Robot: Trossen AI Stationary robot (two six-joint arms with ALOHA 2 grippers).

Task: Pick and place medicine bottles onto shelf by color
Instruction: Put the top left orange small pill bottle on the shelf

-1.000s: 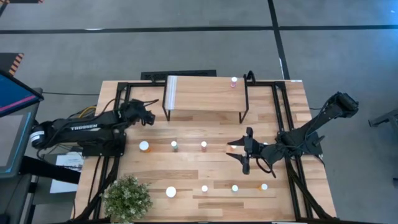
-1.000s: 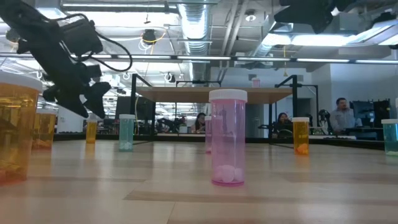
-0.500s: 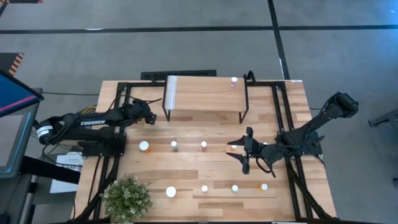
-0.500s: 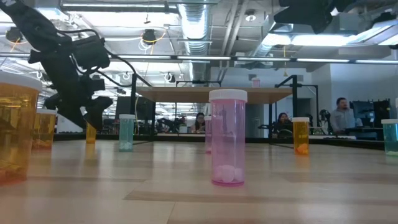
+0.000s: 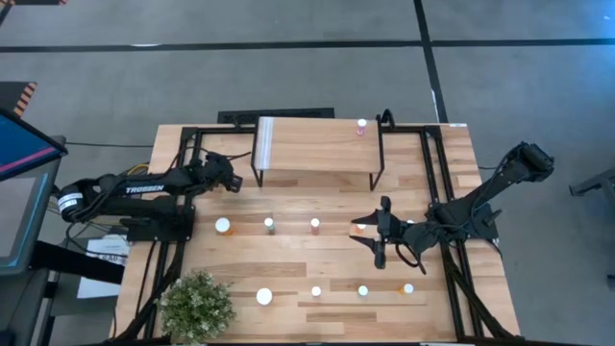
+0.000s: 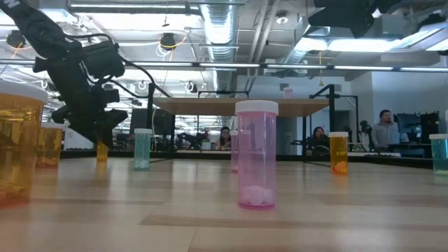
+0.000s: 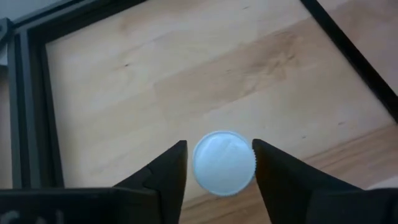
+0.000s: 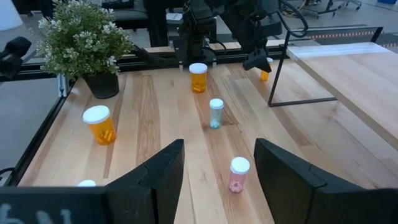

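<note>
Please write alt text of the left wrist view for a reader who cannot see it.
The left pincer is closing around a bottle's round white cap, one dark finger on each side. Below lies the light wooden tabletop, edged by a black metal frame.

We can read just one word. It is "TROSSEN", in white letters on the side of the left arm [image 5: 144, 189], seen from above. We can't find any other words or numbers we can read. The bottles [image 6: 256, 154] have no labels we can make out, and the white cap [image 7: 224, 163] is plain.
</note>
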